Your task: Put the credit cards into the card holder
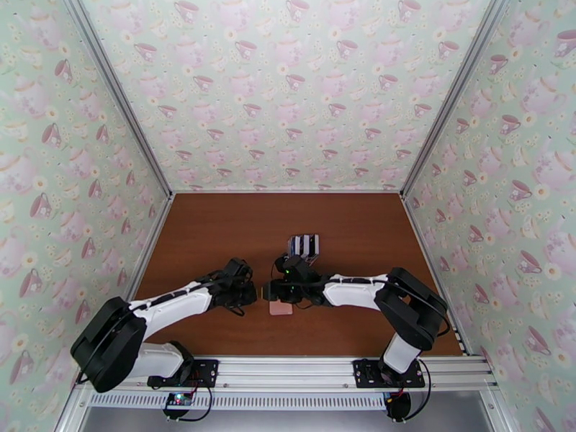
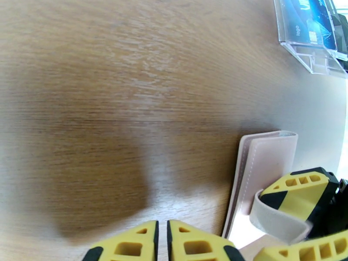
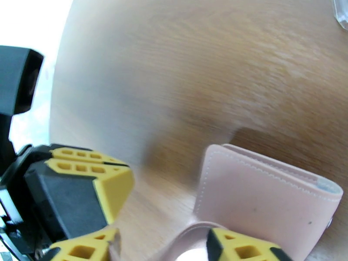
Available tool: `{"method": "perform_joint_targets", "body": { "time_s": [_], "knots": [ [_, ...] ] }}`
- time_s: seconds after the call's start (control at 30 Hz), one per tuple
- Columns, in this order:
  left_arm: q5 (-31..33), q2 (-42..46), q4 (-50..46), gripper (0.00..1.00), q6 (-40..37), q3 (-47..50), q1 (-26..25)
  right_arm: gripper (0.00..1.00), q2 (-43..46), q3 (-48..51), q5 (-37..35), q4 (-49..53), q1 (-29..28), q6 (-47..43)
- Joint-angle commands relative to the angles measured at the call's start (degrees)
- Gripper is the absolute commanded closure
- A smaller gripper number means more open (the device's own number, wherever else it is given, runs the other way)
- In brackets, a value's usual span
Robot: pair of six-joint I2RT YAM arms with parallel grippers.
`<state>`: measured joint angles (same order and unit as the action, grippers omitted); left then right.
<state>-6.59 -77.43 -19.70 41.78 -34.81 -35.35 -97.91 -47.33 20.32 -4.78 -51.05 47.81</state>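
The dusty-pink card holder [image 1: 281,308] lies folded on the brown table, just in front of both grippers. In the right wrist view the card holder [image 3: 265,201] sits to the right, and its snap tab [image 3: 193,231] curls up between the spread fingers of my right gripper [image 3: 163,249], which stands open. The left wrist view shows that tab [image 2: 274,216] draped around one right fingertip [image 2: 300,190]. My left gripper [image 2: 162,244] is shut on nothing, just left of the card holder [image 2: 269,166]. The credit cards [image 1: 303,244] stand in a clear rack; a grey-blue card [image 2: 311,27] shows through its wall.
The clear slotted rack [image 2: 313,61] stands a short way behind the card holder, mid-table. The two grippers [image 1: 259,291] nearly meet tip to tip. Bare brown tabletop [image 1: 216,232] stretches to the left and back, bounded by patterned walls [image 1: 288,88].
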Motion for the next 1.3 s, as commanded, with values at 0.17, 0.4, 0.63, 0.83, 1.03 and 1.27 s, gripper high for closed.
{"method": "perform_joint_targets", "body": {
  "time_s": [0.17,0.4,0.63,0.83,1.03,1.27],
  "knots": [
    [0.26,1.47,-1.89,0.84,-1.90,-0.18,1.43,0.24,0.98,-0.59,0.34,0.57,-0.29,0.18],
    [-0.30,1.58,-2.57,0.84,-2.57,-2.08,1.58,0.25,5.66,-1.20,-0.15,2.53,-0.28,-0.43],
    [-1.62,1.14,-2.57,0.83,-3.03,-4.76,0.53,0.27,9.94,-0.51,-2.70,8.26,0.63,-2.55],
    [-2.19,-0.11,-2.05,0.83,-2.98,-8.22,-1.81,0.30,13.42,4.54,-3.10,8.56,3.74,-2.55],
    [-2.55,-3.66,-0.83,0.83,-2.76,-11.81,-5.43,0.48,15.79,8.61,-2.31,8.20,6.98,-2.81],
    [-2.99,-7.57,1.43,0.83,-1.64,-12.49,-7.79,0.52,15.61,11.53,-0.87,5.49,7.81,-2.11]
  ]
}}
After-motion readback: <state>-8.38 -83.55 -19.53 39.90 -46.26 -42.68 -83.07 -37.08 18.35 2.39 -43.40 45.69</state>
